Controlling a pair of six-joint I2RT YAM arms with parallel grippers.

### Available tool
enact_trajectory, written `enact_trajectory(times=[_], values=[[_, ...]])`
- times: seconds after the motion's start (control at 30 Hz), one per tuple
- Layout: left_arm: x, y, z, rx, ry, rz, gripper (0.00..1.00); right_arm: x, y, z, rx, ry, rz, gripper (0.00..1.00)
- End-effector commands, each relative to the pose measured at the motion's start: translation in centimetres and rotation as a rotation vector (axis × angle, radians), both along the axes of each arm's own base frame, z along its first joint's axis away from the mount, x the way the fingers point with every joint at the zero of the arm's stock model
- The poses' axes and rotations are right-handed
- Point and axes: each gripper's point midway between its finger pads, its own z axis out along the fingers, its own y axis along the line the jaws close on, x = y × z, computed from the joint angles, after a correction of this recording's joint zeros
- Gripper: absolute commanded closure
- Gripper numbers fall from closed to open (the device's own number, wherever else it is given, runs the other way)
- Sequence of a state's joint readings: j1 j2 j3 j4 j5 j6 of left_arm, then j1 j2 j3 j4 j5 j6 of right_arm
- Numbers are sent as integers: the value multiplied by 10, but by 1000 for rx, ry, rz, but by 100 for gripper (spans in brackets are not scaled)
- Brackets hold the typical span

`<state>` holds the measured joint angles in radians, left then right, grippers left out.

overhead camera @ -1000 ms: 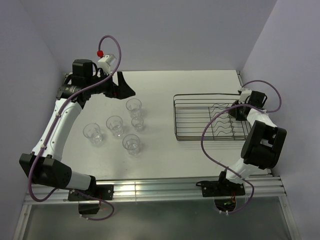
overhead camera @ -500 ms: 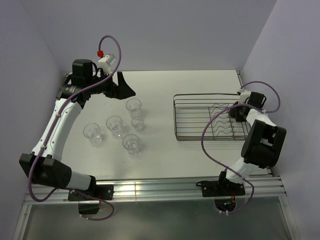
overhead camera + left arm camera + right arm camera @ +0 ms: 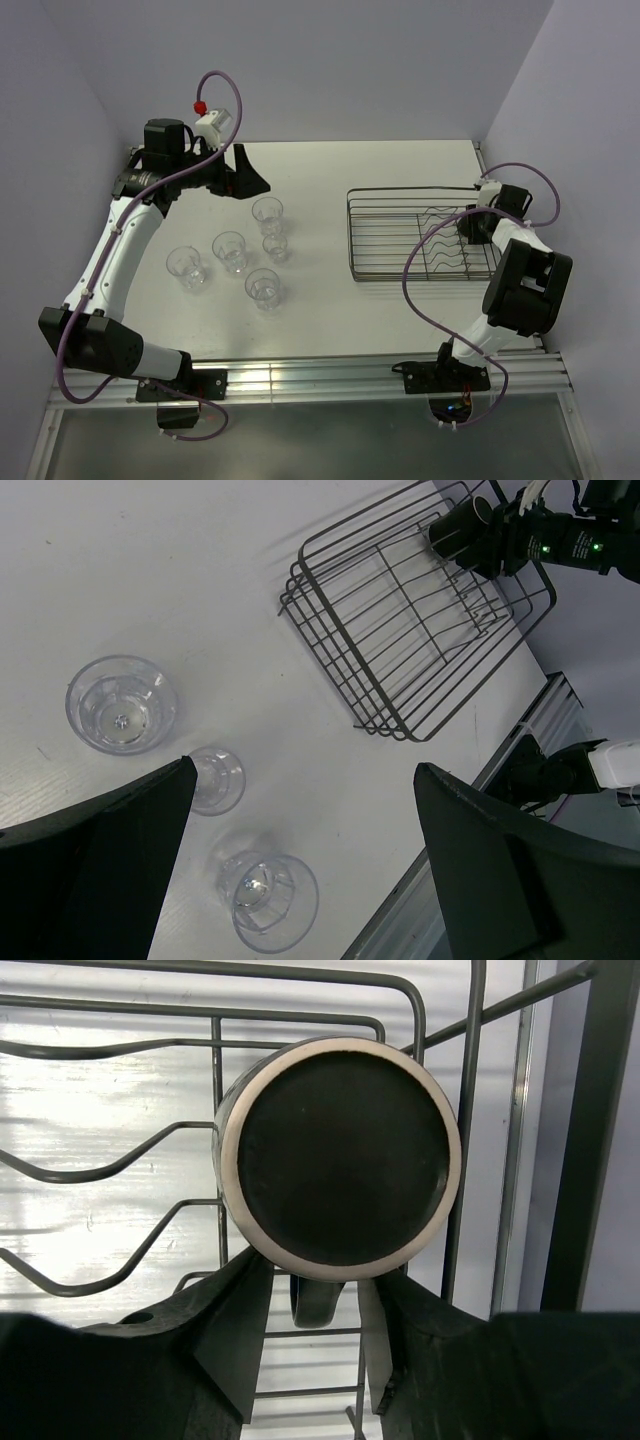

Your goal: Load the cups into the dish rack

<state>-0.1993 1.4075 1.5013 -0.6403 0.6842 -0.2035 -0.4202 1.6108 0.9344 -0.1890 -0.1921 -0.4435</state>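
**A:** What does the mug look like, and where is it?

**B:** The mug [image 3: 340, 1155] is dark brown. Its round base, ringed with a pale unglazed edge, faces the right wrist camera. It sits in a corner of the dish rack [image 3: 352, 240], against the thin grey wires, with its handle between the right gripper's jaws.

**A:** Is it being held?

**B:** The right gripper [image 3: 320, 1270] has its jaws slightly parted on either side of the handle. A sliver of light shows on each side, so nothing is clamped.

**A:** Does the overhead view show that?

**B:** No, the right gripper hides the mug there. The overhead view shows five clear tumblers [image 3: 230, 250] in a cluster on the white table [image 3: 320, 180], well left of the rack. One smaller tumbler [image 3: 275, 247] stands among them. The left gripper [image 3: 250, 178] hangs above them, jaws spread wide and holding nothing.

**A:** And the left wrist camera?

**B:** It shows only three tumblers, along with the mug's side at the rack's far corner.
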Motion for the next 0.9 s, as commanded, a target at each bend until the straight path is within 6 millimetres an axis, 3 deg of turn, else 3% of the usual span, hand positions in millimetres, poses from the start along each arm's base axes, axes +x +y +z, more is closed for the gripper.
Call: enact_trajectory(times=[0.0, 0.3, 0.6, 0.87], values=[[-2, 1, 11, -9, -58, -19, 1, 8, -7, 21, -26, -66, -7, 53], [-3, 2, 8, -5, -58, -10, 1, 8, -3, 49, -23, -113, -4, 43], [-4, 3, 9, -4, -63, -13, 1, 5, 2, 76, -19, -138, 7, 43], [-6, 6, 0, 26, -52, -16, 1, -4, 28, 142, 51, -236, 44, 43]])
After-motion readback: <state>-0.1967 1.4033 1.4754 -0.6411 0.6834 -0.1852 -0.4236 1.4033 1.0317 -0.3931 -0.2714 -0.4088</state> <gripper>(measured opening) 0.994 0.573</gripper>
